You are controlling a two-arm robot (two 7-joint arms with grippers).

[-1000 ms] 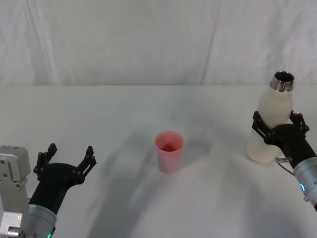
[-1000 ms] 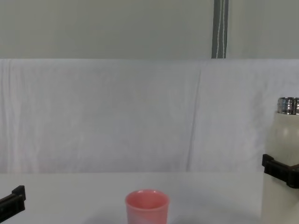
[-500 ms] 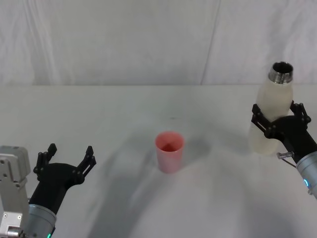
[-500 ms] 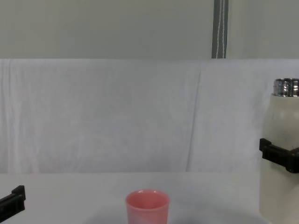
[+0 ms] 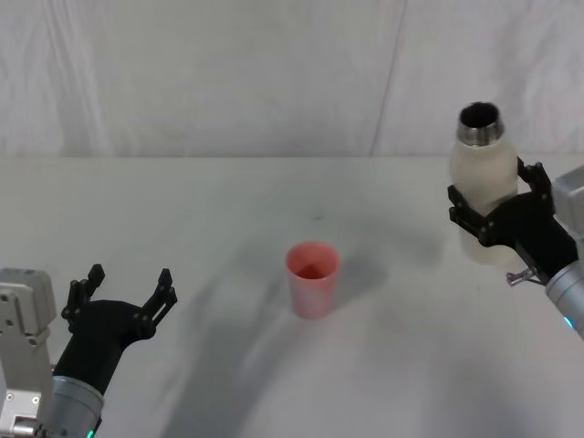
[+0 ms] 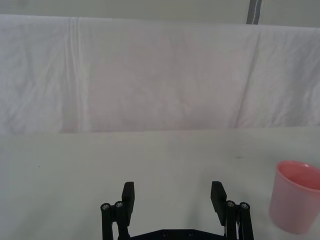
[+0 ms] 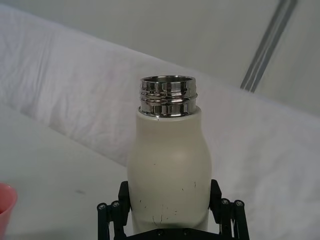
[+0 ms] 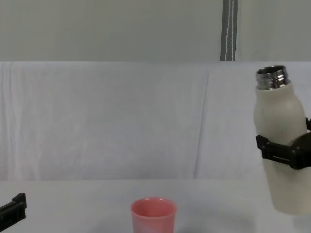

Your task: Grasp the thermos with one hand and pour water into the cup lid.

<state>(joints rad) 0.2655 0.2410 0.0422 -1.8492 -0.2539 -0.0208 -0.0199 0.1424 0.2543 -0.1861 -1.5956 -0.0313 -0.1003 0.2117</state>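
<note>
At right of the head view, right gripper [image 5: 497, 214] clamped on the thermos [image 5: 481, 173], now lifted and tipped slightly toward the cup lid at centre; left gripper [image 5: 123, 294] parked lower left, jaws wide. In the chest view, thermos base clear of the table: carry under way, no pouring yet. In the right wrist view, cream body, silver threaded neck, uncapped.

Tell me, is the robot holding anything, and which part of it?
Yes: the right hand grips the tall cream-white metal-necked thermos around its middle body. The open left hand holds nothing.
</note>
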